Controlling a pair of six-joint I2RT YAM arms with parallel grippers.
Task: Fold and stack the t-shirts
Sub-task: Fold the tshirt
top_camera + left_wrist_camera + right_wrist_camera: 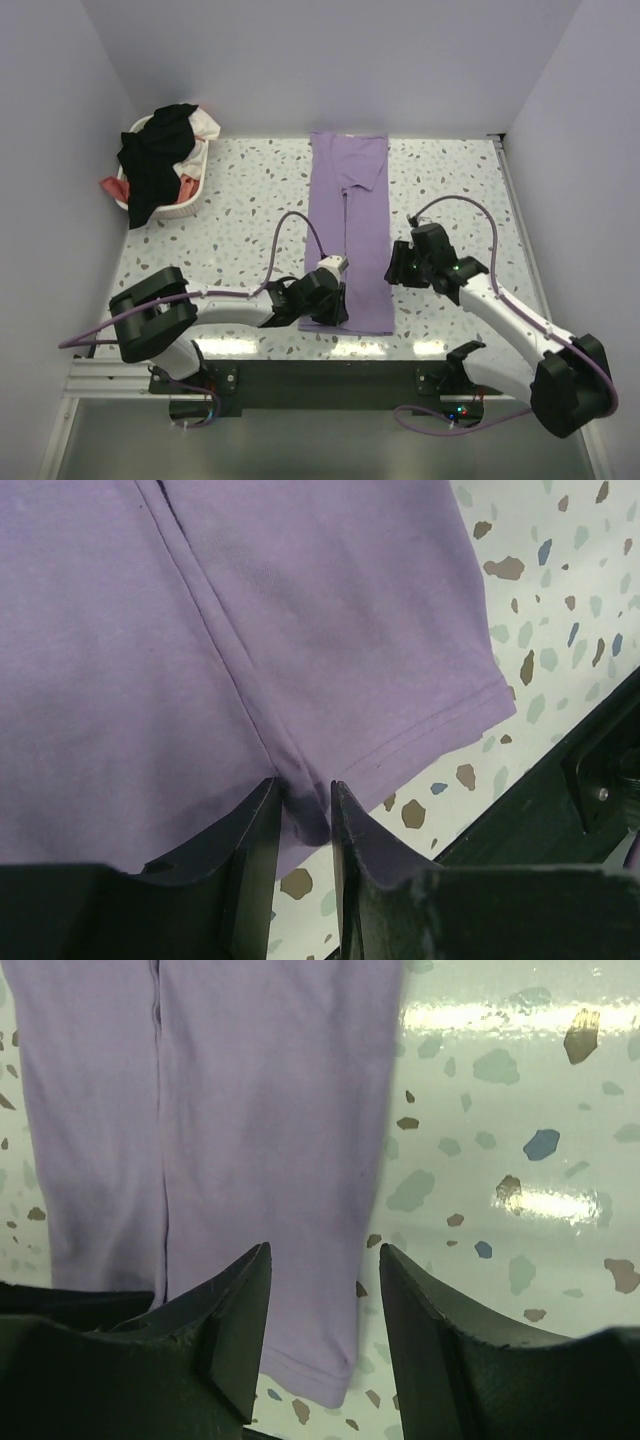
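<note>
Far left, back corner of counter (250, 190): white laundry basket (192, 208) holding a heap of shirts. The black t-shirt (155, 160) is on top and spills over the near rim. A white t-shirt (207, 124) lies at the back. A coral t-shirt (112, 186) hangs out on the left side.

Left tool (332, 300) (303, 785): low at the middle of the lavender t-shirt's near hem. Wrist view: jaws narrow, and a ridge of the cloth at the hem fills the gap between them. Noted as clenched on the shirt's near edge.

Centre: the lavender t-shirt lies flat on the counter as a long narrow strip. Both sides are folded inward and meet in a seam-like line down the middle. The far end reaches the back edge of the counter; the hem is toward the arm bases.

Right tool (397, 268) (325, 1250): just beside the shirt's right edge, above the near part of the strip. Wrist view: fingers stand well apart, with the shirt's right corner and bare speckled counter showing in the gap. Released, nothing between the pads.
</note>
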